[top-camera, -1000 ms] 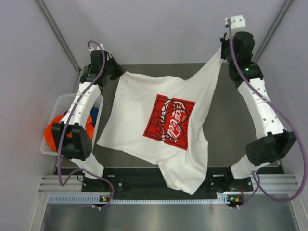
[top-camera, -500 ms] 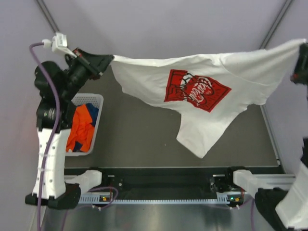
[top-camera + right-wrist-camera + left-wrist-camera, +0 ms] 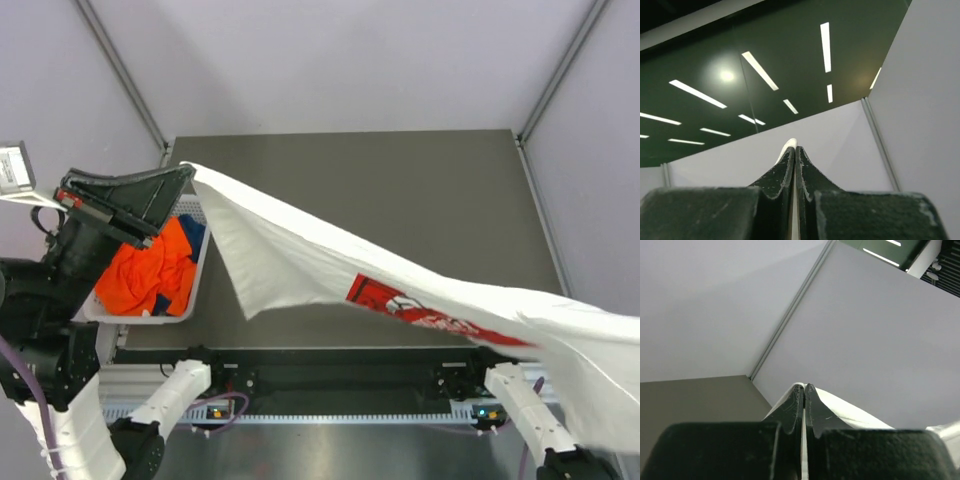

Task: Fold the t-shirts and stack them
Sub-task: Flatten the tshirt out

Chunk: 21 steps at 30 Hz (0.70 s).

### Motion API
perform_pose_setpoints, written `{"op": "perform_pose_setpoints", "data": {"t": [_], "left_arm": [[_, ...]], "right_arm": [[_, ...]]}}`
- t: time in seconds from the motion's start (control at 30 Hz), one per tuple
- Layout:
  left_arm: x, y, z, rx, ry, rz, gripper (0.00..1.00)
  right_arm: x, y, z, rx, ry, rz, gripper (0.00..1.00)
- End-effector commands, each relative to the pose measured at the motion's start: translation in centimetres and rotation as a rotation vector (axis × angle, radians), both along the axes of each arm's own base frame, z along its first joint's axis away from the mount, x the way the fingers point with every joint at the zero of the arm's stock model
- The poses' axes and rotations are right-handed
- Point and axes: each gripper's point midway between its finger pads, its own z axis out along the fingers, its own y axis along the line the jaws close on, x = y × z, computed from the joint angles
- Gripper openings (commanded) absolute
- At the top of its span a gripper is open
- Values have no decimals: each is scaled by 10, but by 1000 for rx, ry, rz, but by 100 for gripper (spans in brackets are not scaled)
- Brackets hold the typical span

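Strung in the air btw both tools, the white tee (image 3: 300, 260) is off the surface (image 3: 380, 180). Its long axis runs approx 10 o'clock to 4 o'clock in the top view. The red print (image 3: 425, 315) sits past the middle toward the 4 end and is seen nearly edge-on, so can't tell which face is up. L tool (image 3: 188, 170) is clenched on a thin corner at the 10 end, over the basket (image 3: 203, 255) rim; its wrist view shows jaws pressed together w/ only a sliver of cloth btw them. R tool (image 3: 794, 148) is out of the top view, likewise clamped on a white sliver, pointing up at the ceiling. Orange tee (image 3: 140, 270) and blue tee (image 3: 193, 230) lie in the basket. Risks, as I judge: both pinches are shallow, so more pull along the axis could strip a corner out and drop the tee in a heap. The slack flap hanging at approx 7 o'clock could tuck under on lowering and leave a crease. The 4-end bulk overlaps the R arm (image 3: 520, 400) and could drape on it. The 10 end could catch the basket rim.
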Motion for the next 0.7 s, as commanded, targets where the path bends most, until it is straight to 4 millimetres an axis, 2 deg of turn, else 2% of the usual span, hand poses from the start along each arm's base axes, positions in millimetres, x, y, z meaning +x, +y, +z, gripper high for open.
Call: {"op": "perform_pose_setpoints", "data": {"t": [0.0, 0.07, 0.1, 0.13, 0.17, 0.2, 0.23, 0.27, 0.3, 0.33, 0.37, 0.4, 0.43, 0.47, 0.5, 0.53, 0.57, 0.6, 0.63, 0.67], "left_arm": [[21, 1, -7, -24, 85, 18, 0], [50, 6, -18, -9, 116, 85, 0], [63, 8, -21, -3, 126, 109, 0], [85, 6, -28, 8, 154, 123, 0], [103, 5, -37, 23, 176, 135, 0], [117, 3, -36, 21, 160, 138, 0], [145, -1, -49, 34, 202, 134, 0], [163, -4, -61, 50, 226, 136, 0], [181, -5, -69, 60, 244, 149, 0], [209, -7, -84, 74, 274, 160, 0], [224, -6, -91, 98, 277, 182, 0], [240, -2, -98, 106, 285, 220, 0], [264, -2, -112, 122, 302, 241, 0], [278, 0, -121, 147, 306, 266, 0], [301, 2, -139, 165, 335, 294, 0], [312, 2, -147, 177, 340, 306, 0], [324, 3, -151, 190, 324, 321, 0], [334, 4, -159, 201, 331, 332, 0], [355, 5, -179, 217, 367, 347, 0], [365, 7, -187, 226, 372, 354, 0]], "right_arm": [[98, 3, 6, -19, 193, 57, 0], [133, 2, 3, -53, 267, 29, 0], [169, 7, 0, -71, 332, 36, 0], [186, 7, 4, -70, 341, 17, 0], [233, 8, -10, -108, 448, -78, 0], [256, 14, -12, -128, 475, -82, 0], [275, 16, -16, -140, 505, -132, 0], [312, 20, -21, -178, 550, -256, 0], [331, 27, -24, -214, 568, -297, 0], [348, 33, -27, -280, 594, -364, 0], [383, 52, -32, -324, 617, -377, 0], [402, 52, -37, -346, 635, -414, 0], [418, 56, -39, -350, 635, -402, 0], [456, 73, -54, -409, 665, -369, 0], [476, 63, -63, -410, 693, -381, 0], [490, 65, -65, -378, 692, -322, 0], [522, 78, -84, -426, 724, -249, 0], [537, 63, -96, -416, 759, -249, 0], [550, 62, -105, -391, 772, -203, 0], [574, 69, -124, -427, 800, -140, 0]]}}
